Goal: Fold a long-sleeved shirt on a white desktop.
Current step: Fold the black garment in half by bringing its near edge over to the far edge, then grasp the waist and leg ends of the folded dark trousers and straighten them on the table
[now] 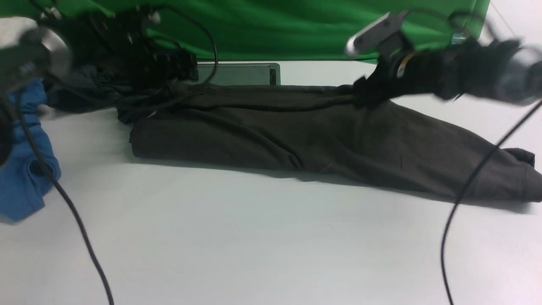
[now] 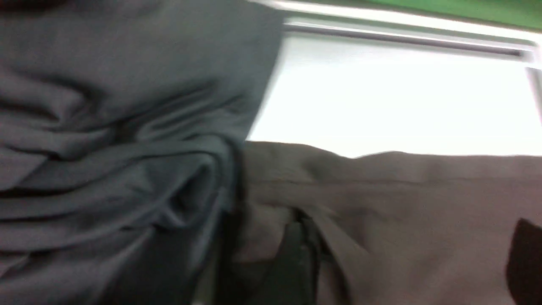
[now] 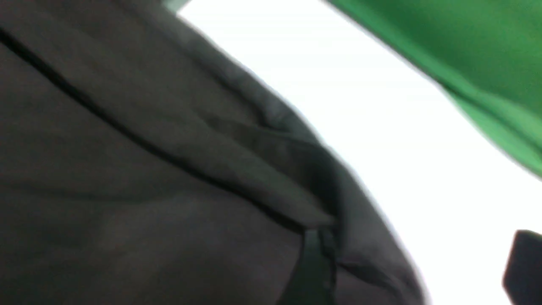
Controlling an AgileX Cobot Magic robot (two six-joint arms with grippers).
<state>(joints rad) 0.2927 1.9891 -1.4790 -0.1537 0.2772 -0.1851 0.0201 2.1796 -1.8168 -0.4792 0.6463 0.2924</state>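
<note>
One garment is the work item: the long-sleeved shirt (image 1: 296, 135). It lies as a long band, doubled lengthwise, across the white desktop (image 1: 254, 237). In my front view it runs from left of centre to the right edge.

1. The left gripper (image 1: 184, 70) is heavily blurred in the front view. It sits low over the shirt's far left corner, just in front of the grey cable slot (image 1: 241, 74). On the left wrist feed I see one finger (image 2: 296, 258) above a crease of the brown fabric. The other finger (image 2: 525, 262) stands well apart from it, with flat shirt cloth across the gap. I read the jaws as wide and clamped on nothing.

2. The right gripper (image 1: 366, 91) is at the shirt's far edge, right of centre. Blur keeps me from telling whether it touches the cloth or sits just above it. The right wrist feed shows one finger against a fold and the other over bare desktop, well apart. The jaws are wide, with nothing gripped.

3. Surroundings: a charcoal-grey garment (image 1: 80, 99) lies bunched at the far left, touching the shirt's left corner. A blue garment (image 1: 23, 178) sits at the left edge, apart from the shirt. A green backdrop (image 1: 296, 25) hangs behind the desk. Black cables (image 1: 72, 207) trail across the foreground on both sides.
</note>
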